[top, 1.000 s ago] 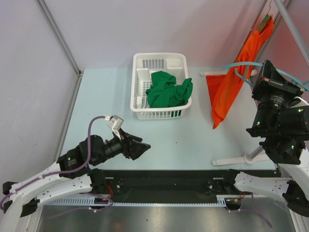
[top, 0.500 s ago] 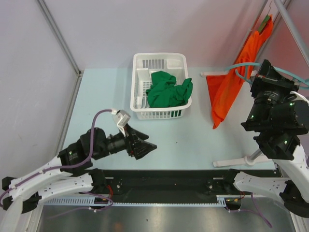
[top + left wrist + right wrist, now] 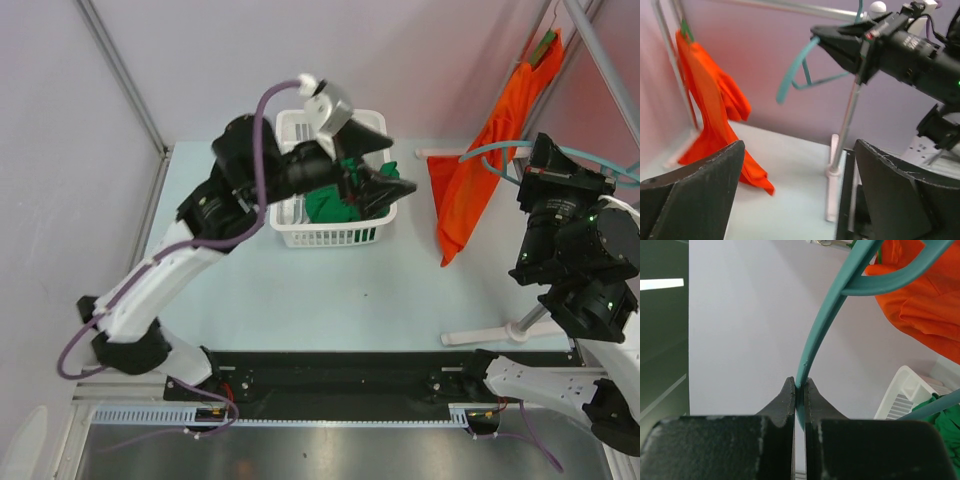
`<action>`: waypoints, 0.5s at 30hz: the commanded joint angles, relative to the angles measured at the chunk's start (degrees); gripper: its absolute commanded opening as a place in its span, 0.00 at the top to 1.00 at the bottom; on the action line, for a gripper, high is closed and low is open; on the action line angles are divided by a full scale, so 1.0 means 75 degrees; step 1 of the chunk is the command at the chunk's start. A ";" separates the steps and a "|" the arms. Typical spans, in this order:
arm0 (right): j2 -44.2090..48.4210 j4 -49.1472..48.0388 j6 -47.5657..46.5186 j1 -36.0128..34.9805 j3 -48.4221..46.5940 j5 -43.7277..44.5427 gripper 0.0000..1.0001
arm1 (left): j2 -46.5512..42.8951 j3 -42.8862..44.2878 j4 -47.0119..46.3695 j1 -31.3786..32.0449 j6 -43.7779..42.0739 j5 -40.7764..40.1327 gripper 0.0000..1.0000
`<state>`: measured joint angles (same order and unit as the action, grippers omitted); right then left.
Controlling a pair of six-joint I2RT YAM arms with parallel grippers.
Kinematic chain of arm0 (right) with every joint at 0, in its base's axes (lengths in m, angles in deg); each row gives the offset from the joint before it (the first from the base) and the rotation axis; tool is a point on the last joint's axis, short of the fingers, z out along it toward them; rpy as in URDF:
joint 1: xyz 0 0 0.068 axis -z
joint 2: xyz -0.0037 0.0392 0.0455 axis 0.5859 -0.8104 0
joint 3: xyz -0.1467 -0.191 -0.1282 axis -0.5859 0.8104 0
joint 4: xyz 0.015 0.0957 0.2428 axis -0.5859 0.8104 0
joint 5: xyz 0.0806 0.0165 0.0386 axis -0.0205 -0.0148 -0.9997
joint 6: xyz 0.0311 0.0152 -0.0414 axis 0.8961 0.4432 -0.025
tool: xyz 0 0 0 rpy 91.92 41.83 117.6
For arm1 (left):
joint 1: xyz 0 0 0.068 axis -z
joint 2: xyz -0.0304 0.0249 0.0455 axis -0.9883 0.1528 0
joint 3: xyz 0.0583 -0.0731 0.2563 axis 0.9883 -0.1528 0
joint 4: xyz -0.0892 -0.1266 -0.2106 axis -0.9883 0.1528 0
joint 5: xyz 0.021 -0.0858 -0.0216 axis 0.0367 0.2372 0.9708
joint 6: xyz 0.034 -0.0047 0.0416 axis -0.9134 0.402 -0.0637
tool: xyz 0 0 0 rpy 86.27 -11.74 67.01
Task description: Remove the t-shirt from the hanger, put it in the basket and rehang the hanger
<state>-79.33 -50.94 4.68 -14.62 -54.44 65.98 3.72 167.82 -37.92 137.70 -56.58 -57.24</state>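
Note:
An orange t-shirt (image 3: 480,170) (image 3: 710,110) (image 3: 920,305) hangs from a green hanger (image 3: 547,45) on the rack's rail at the right, its hem on the table. My right gripper (image 3: 540,150) (image 3: 800,382) is shut on a bare teal hanger (image 3: 505,147) (image 3: 825,325) (image 3: 795,70) beside that shirt. My left gripper (image 3: 390,165) (image 3: 799,150) is raised over the basket and faces the orange t-shirt, open with nothing between its fingers. A crumpled green t-shirt (image 3: 345,195) (image 3: 945,425) lies in the basket.
The white basket (image 3: 290,150) (image 3: 902,390) stands at the back middle of the table. The rack's upright pole (image 3: 847,120) and white foot (image 3: 490,333) stand at the right, and its rail (image 3: 600,50) slants overhead.
My left arm rose from low by the front edge to above the basket, turned toward the rack, and its jaws opened wider. The right arm barely shifted and still grips the teal hanger.

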 commanded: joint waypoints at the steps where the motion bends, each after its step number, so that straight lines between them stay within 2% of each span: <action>1: 0.0141 0.0797 0.0621 0.0027 -0.0352 -0.0156 1.00 | 0.1727 0.2477 0.0898 -0.0196 -0.1088 0.1950 0.03; 2: 0.0177 0.0879 0.0668 0.0027 -0.0352 -0.0168 1.00 | 0.2392 0.3364 0.0992 -0.0208 -0.1332 0.1846 0.03; 5: 0.0294 0.1019 0.0833 0.0016 -0.0329 -0.0296 1.00 | 0.3158 0.4168 0.0866 -0.0196 -0.1370 0.1938 0.03; 9: 0.0364 0.1230 0.0996 -0.0008 -0.0329 -0.0379 1.00 | 0.3429 0.3760 -0.0667 -0.0184 -0.0808 0.2103 0.02; 15: 0.0482 0.1500 0.1207 -0.0043 -0.0305 -0.0496 1.00 | 0.3980 0.3829 -0.1455 -0.0009 -0.0398 0.2290 0.02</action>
<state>-76.44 -41.49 11.50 -14.66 -55.29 61.88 32.24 195.03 -40.42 136.54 -62.22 -43.23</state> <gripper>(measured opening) 0.044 0.982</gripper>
